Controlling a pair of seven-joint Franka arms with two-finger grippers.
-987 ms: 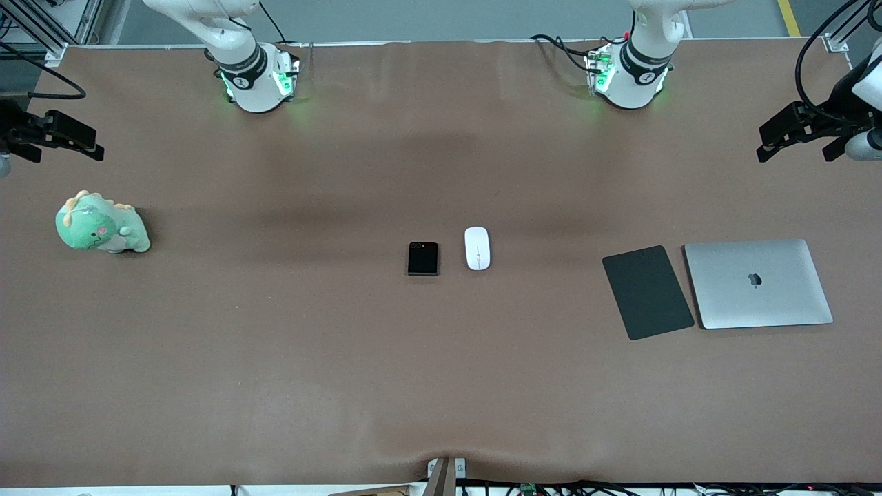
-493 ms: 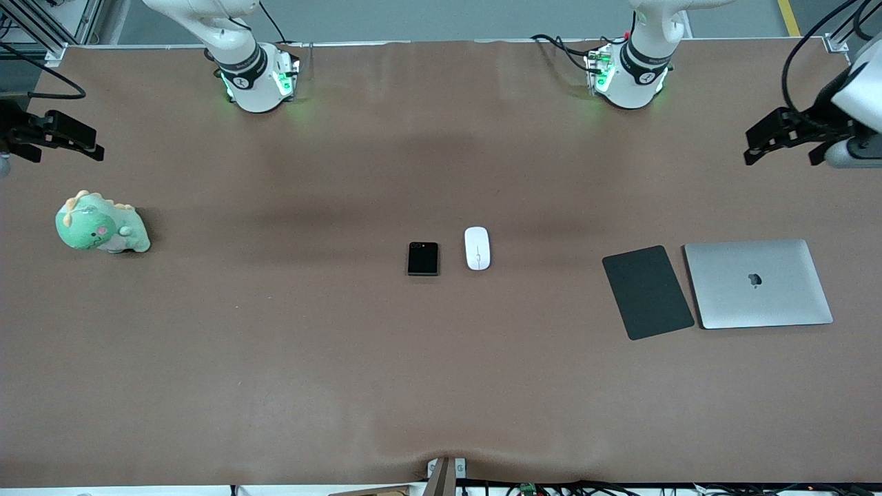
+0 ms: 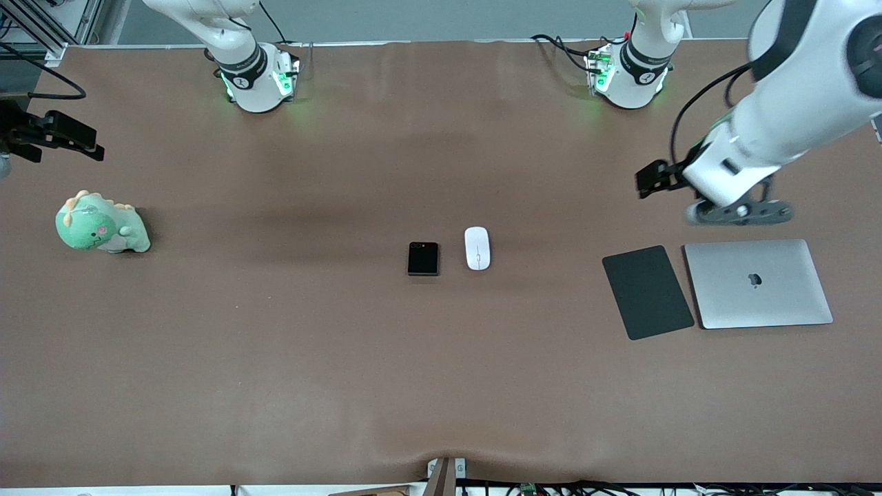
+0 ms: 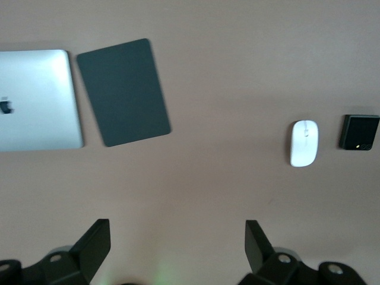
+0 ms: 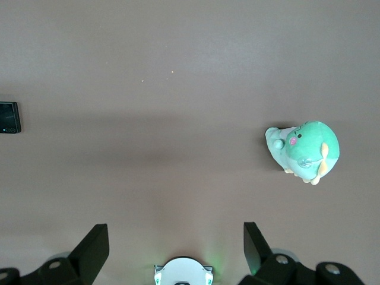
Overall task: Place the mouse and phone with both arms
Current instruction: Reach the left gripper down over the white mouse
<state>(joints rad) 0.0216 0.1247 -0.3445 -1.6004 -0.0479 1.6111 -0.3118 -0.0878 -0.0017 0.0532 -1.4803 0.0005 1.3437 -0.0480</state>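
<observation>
The mouse [image 3: 477, 248] is lying near the middle of the brown table [image 3: 344, 358], its long axis running from the robots' bases toward the front camera — a small white glossy oval with a thin centre line along that axis. The phone [image 3: 422, 258] is sitting just beside it, toward the right arm's end of the table, apart from it and not touching; it is a small, nearly square black slab with rounded corners, its camera strip lying along the edge toward the bases, its slightly longer side parallel to the mouse's. Toward the left arm's end, a dark grey mouse pad [image 3: 648, 292] is lying flat and slightly rotated, with a closed silver laptop [image 3: 758, 283] just beside it. A green dinosaur plush toy [image 3: 100, 224] is sitting at the right arm's end of the table. The left gripper [image 3: 654, 179] is hanging over bare table near the mouse pad's edge toward the bases — jaws standing wide apart, nothing between them; the left wrist view is showing both black fingers [image 4: 95, 244] spread. The right gripper [image 3: 58, 134] is waiting at the right arm's end of the table, above the plush toy's area, jaws likewise apart and empty.
</observation>
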